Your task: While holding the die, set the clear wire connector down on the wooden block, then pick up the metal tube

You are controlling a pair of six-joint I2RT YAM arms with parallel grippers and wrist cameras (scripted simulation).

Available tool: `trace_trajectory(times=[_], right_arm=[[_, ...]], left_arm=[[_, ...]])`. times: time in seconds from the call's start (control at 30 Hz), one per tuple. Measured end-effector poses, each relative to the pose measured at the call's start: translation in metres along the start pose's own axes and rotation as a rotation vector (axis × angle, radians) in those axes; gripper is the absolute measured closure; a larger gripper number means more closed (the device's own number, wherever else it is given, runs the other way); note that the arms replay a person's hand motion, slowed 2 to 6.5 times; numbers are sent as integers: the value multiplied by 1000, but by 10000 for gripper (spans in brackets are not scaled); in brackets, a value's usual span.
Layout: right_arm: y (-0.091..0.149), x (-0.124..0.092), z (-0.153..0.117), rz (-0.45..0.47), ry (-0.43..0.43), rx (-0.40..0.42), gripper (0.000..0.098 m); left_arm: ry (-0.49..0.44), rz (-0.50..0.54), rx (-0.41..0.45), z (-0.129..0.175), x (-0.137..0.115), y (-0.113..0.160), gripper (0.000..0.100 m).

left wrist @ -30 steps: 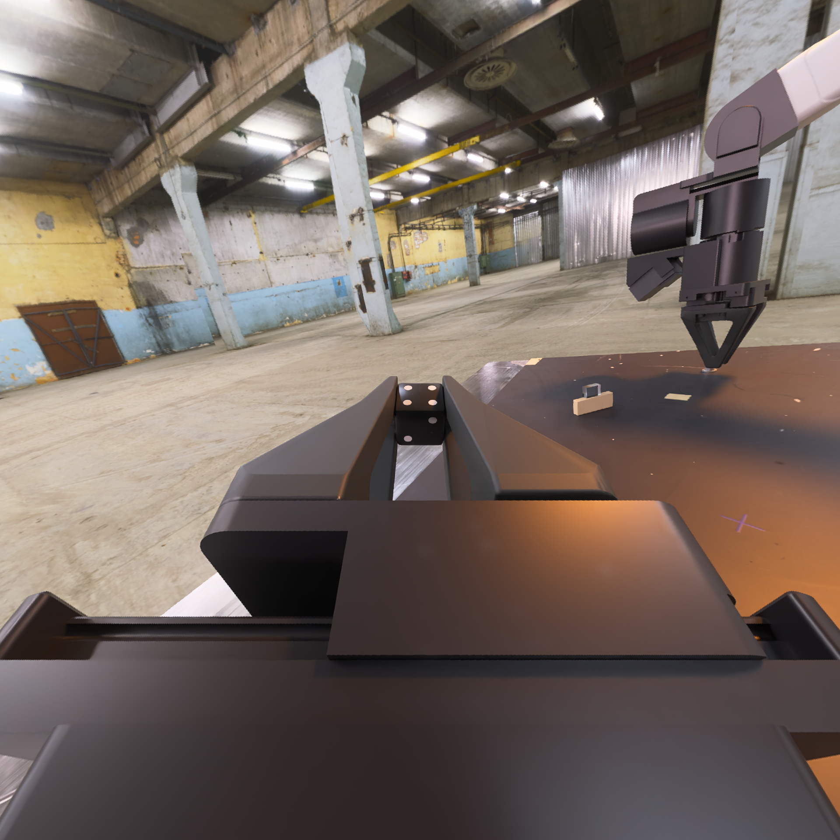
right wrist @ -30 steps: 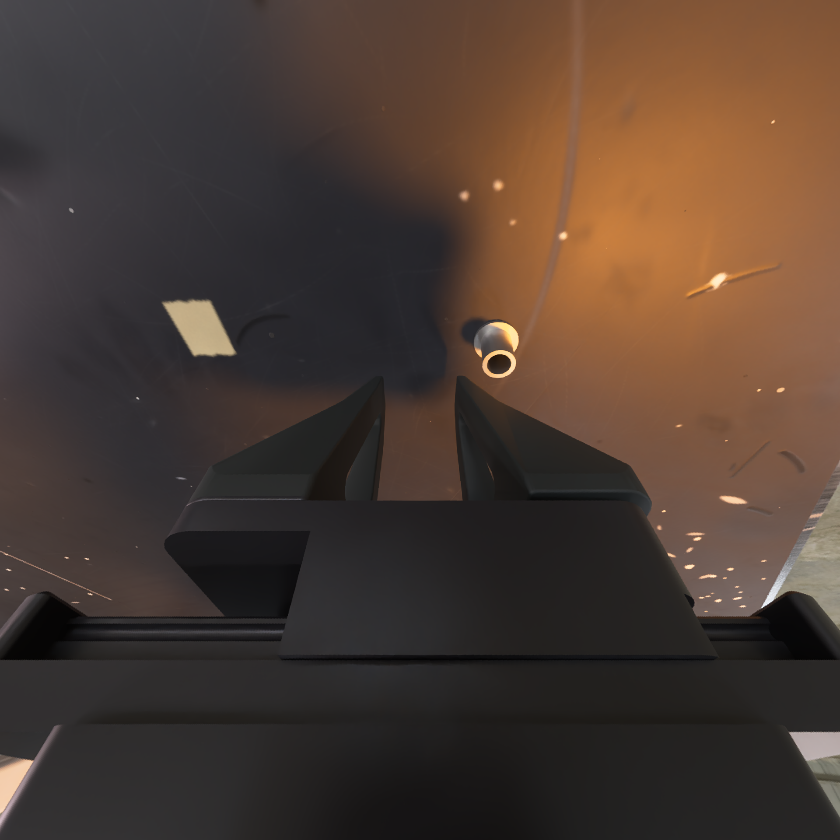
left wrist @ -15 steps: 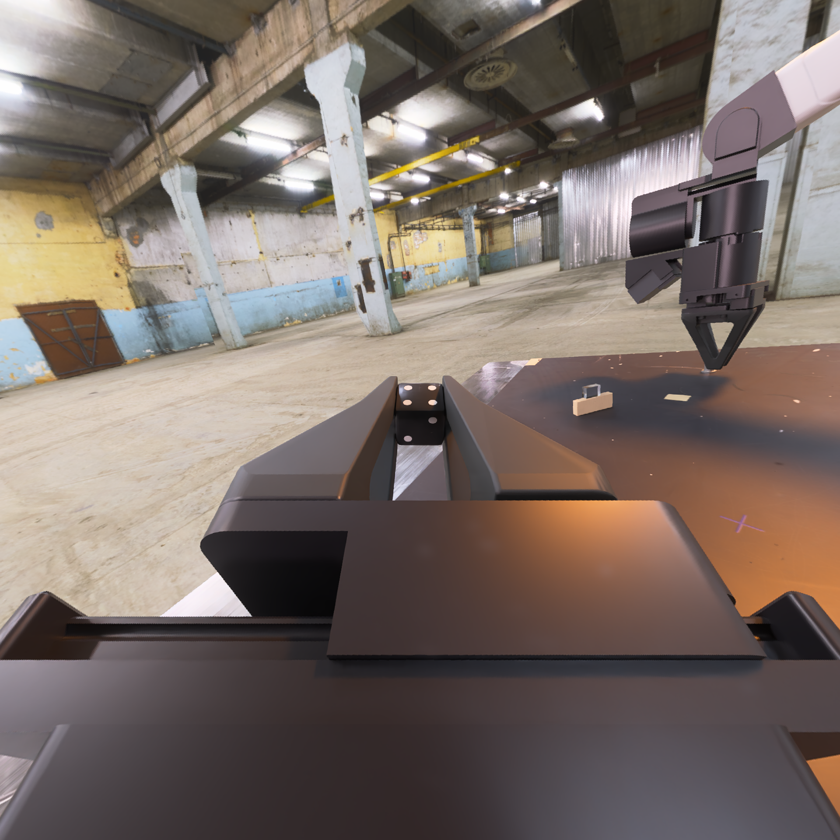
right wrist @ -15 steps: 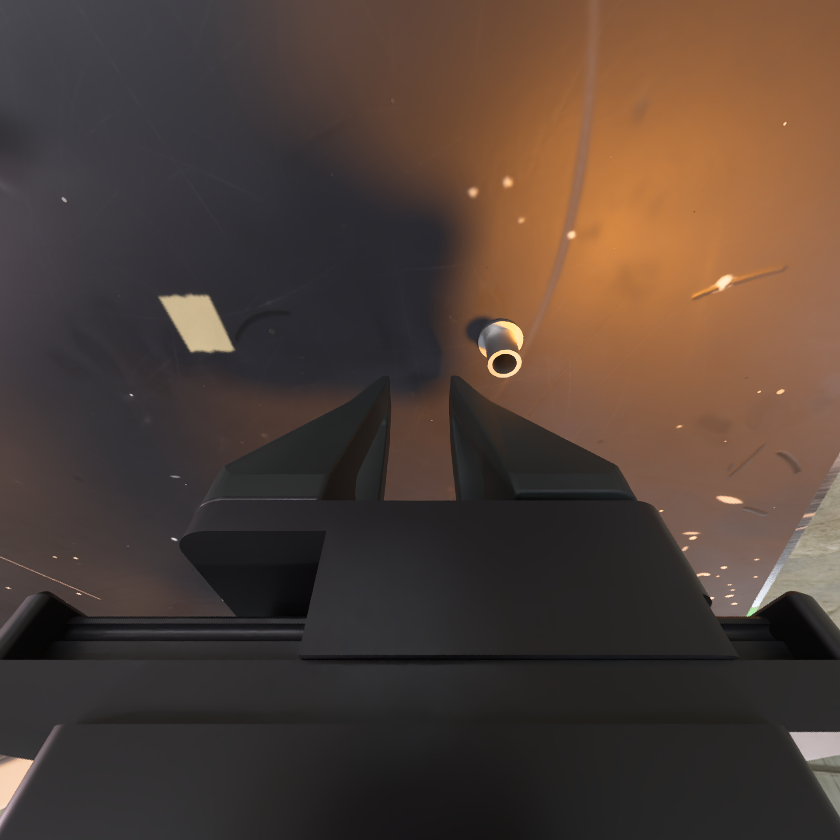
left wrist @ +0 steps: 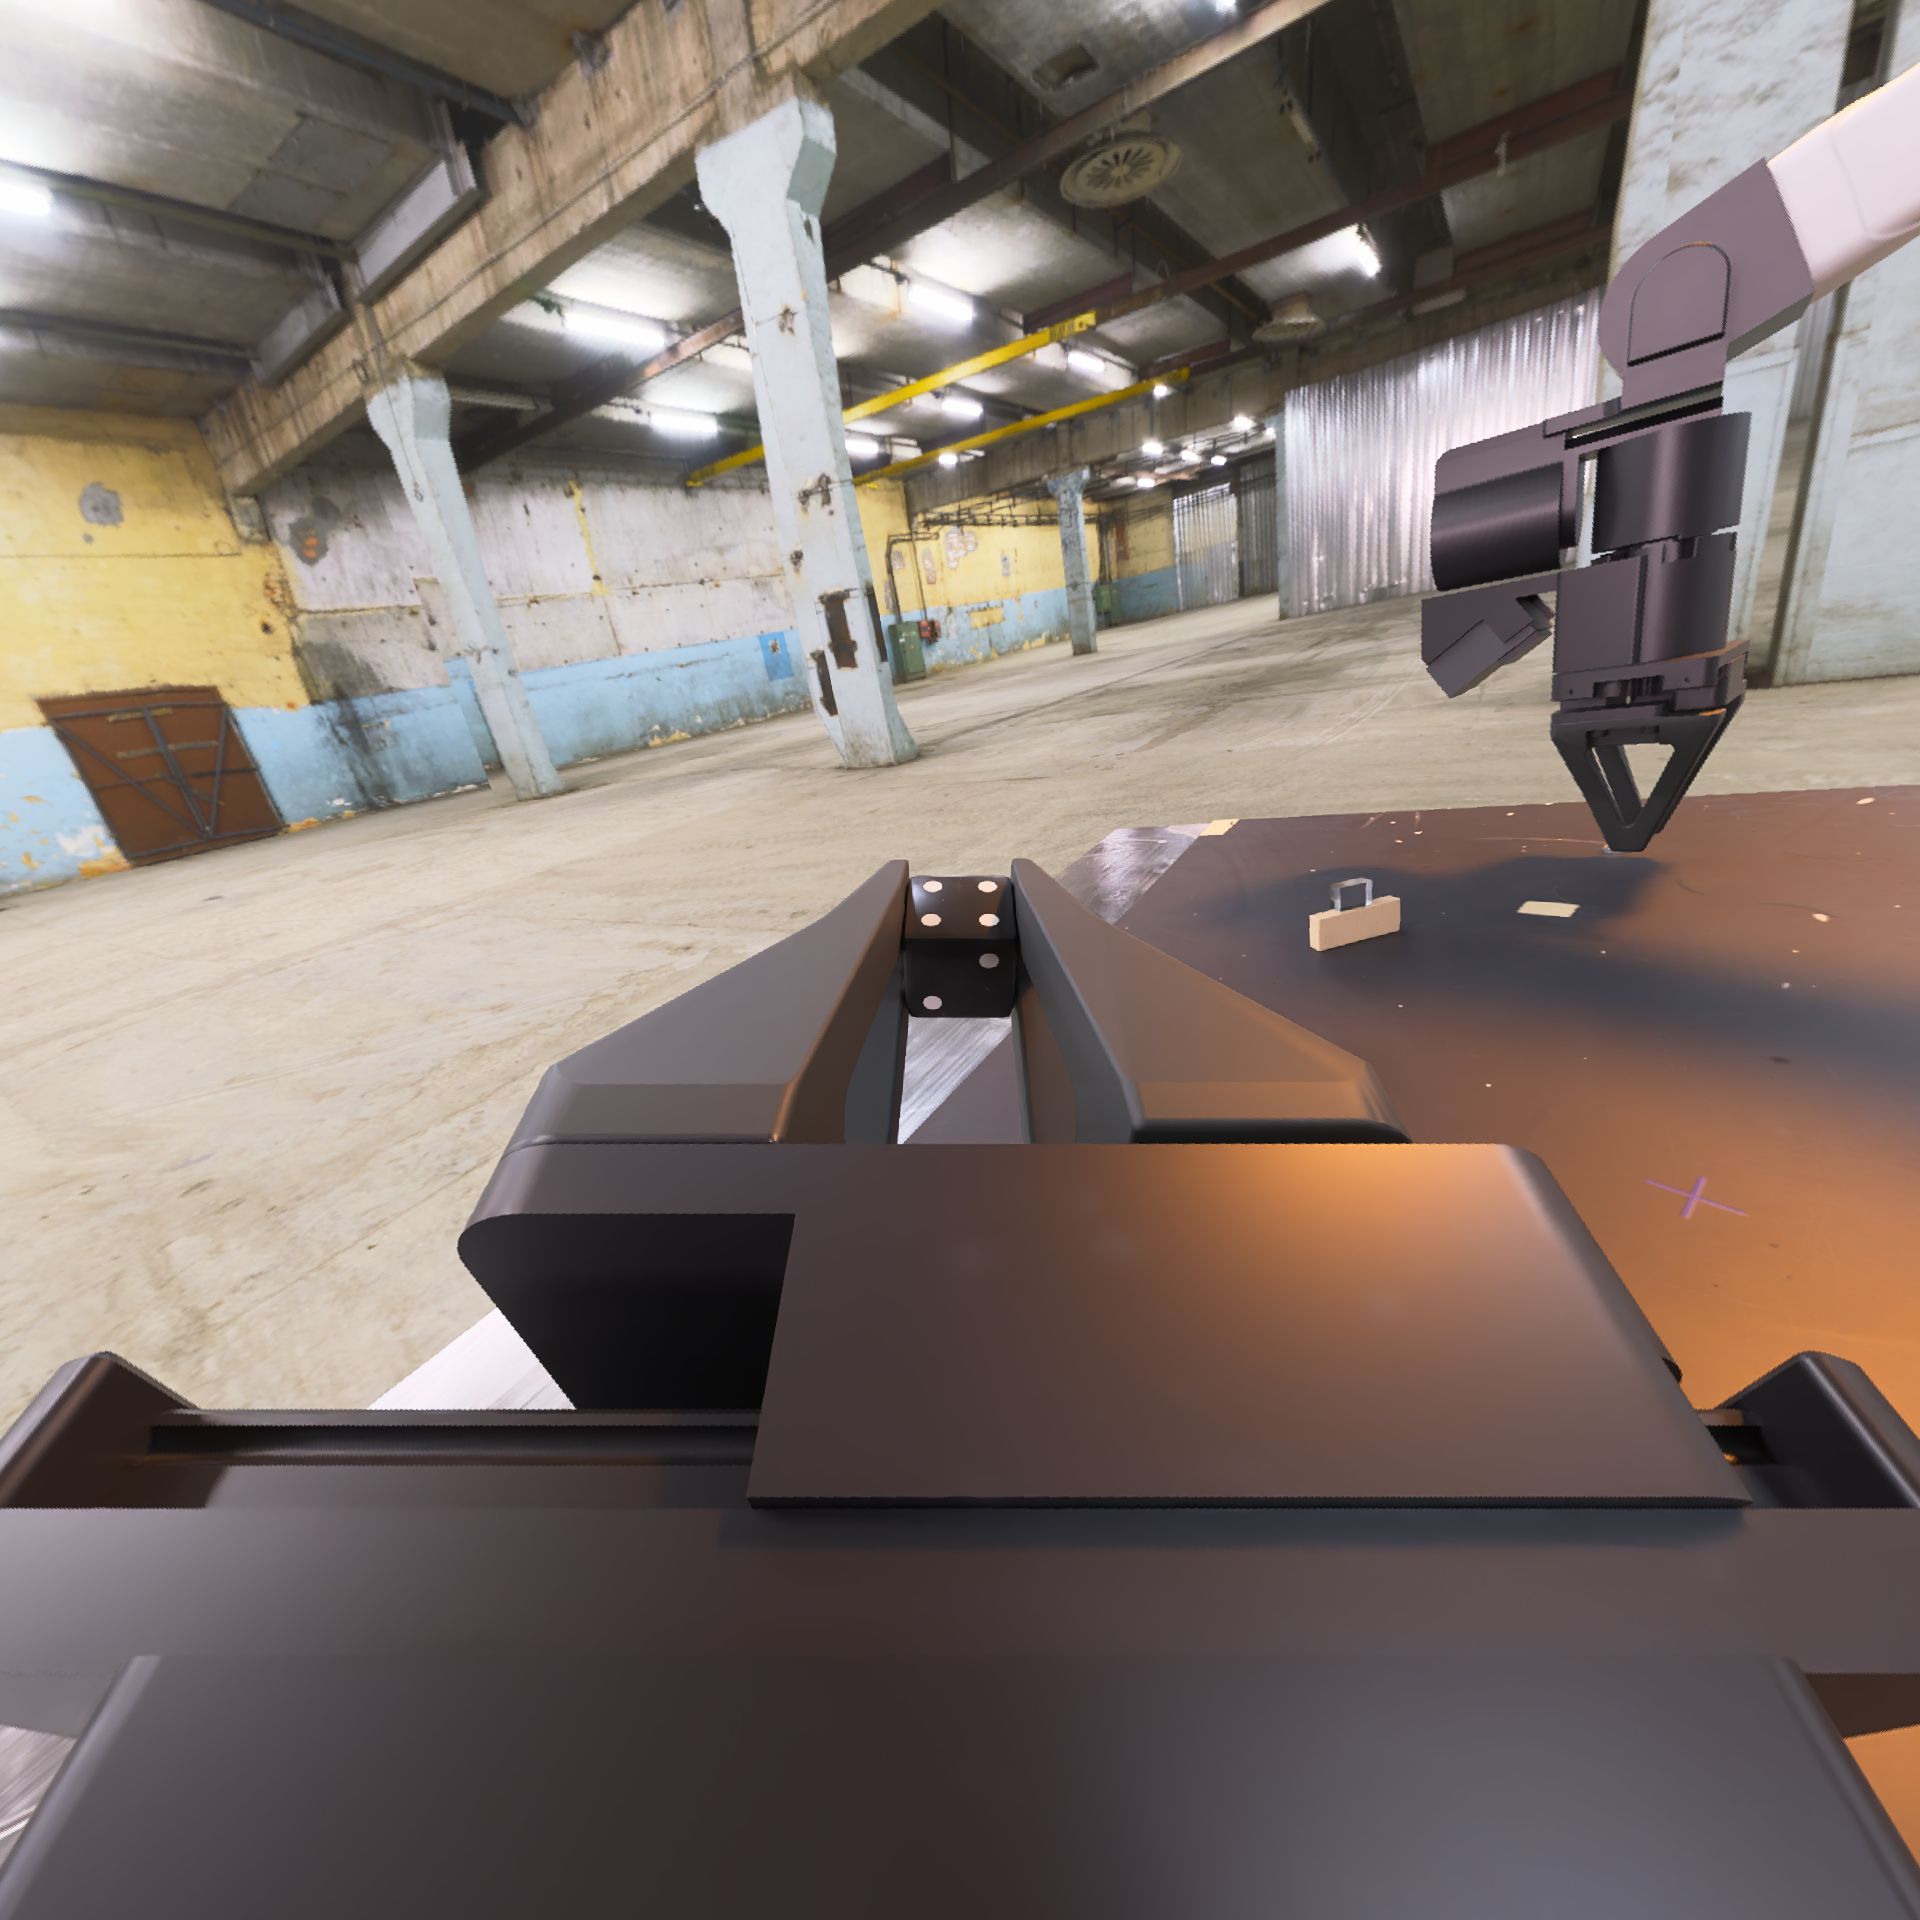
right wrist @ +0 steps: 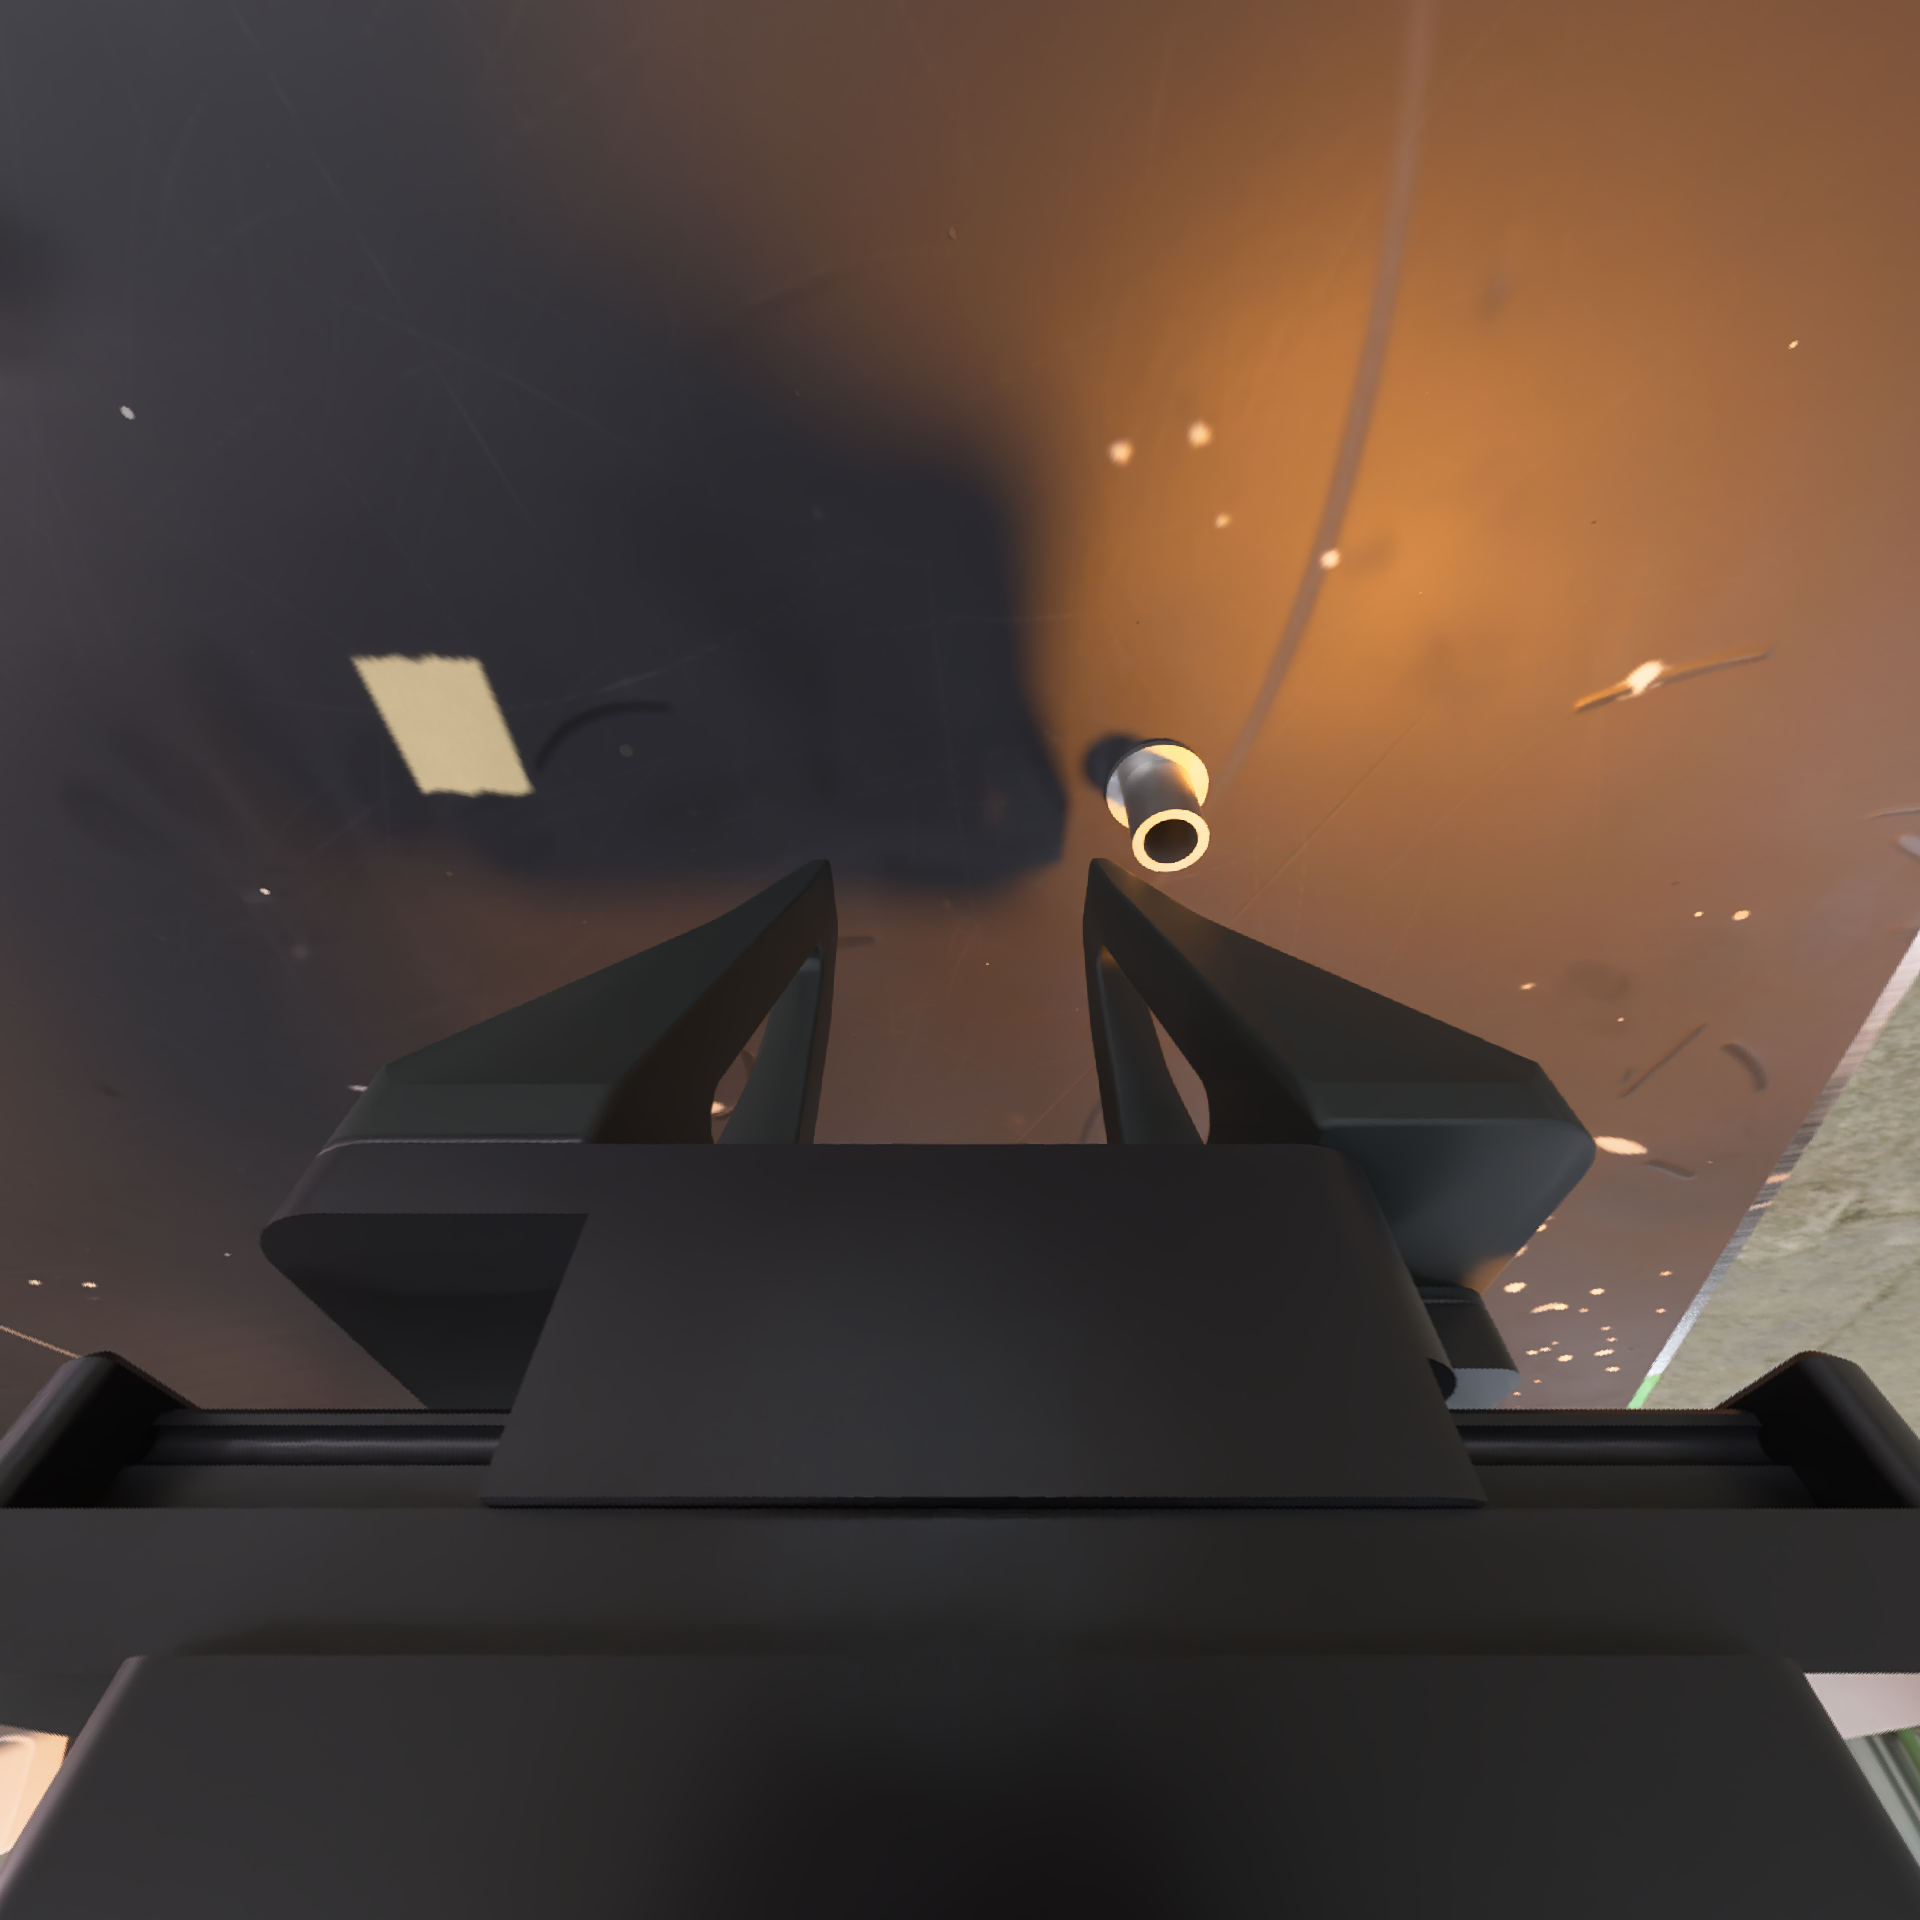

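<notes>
My left gripper (left wrist: pixel 958 914) is shut on a black die with white pips (left wrist: pixel 958 940), held above the table's left side. Farther off, a small clear wire connector (left wrist: pixel 1354 894) rests on top of the wooden block (left wrist: pixel 1354 925) on the dark table. My right gripper (right wrist: pixel 958 883) points straight down at the table, open and empty. The short metal tube (right wrist: pixel 1162 800) stands upright on the table just beyond and right of my right fingertip. In the left wrist view the right gripper (left wrist: pixel 1631 836) hangs just over the table, hiding most of the tube.
A tan tape patch (right wrist: pixel 442 724) lies on the dark table (right wrist: pixel 1455 416) left of the tube; it also shows in the left wrist view (left wrist: pixel 1546 910). The table's right edge (right wrist: pixel 1860 1049) runs near the right gripper. A purple cross mark (left wrist: pixel 1696 1198) is on the table.
My right gripper's jaws have opened wider than before. The tube sits slightly closer to my right fingertip. The left gripper with the die has not moved.
</notes>
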State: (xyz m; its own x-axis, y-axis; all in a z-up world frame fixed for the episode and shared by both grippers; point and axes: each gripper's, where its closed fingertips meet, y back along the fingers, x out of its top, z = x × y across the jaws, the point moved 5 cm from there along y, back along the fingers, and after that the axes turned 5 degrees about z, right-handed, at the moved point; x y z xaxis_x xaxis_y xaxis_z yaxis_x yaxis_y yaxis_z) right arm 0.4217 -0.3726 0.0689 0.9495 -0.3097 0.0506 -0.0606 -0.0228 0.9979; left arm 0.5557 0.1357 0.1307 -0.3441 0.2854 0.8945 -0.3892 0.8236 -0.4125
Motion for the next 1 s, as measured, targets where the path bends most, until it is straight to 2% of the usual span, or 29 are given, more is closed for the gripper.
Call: trace_trajectory(times=[0.13, 0.33, 0.6, 0.7, 0.77, 0.83, 1.0], right_arm=[[0, 0, 1, 2, 16, -16, 551], [0, 1, -1, 1, 47, -19, 609], [3, 1, -2, 3, 62, -23, 631], [6, 3, -1, 18, 65, -33, 798], [10, 5, -2, 32, 69, -38, 848], [15, 7, -4, 46, 76, -36, 805], [27, 13, -10, 64, 110, -40, 795]], left_arm=[[0, 0, 0, 0, 0, 0, 842], [1, 0, 0, 0, 0, 0, 842], [1, 1, 0, 0, 0, 0, 842], [2, 1, 0, 0, 0, 0, 842], [3, 1, 0, 0, 0, 0, 842], [4, 1, 0, 0, 0, 0, 842], [4, 1, 0, 0, 1, 0, 842]])
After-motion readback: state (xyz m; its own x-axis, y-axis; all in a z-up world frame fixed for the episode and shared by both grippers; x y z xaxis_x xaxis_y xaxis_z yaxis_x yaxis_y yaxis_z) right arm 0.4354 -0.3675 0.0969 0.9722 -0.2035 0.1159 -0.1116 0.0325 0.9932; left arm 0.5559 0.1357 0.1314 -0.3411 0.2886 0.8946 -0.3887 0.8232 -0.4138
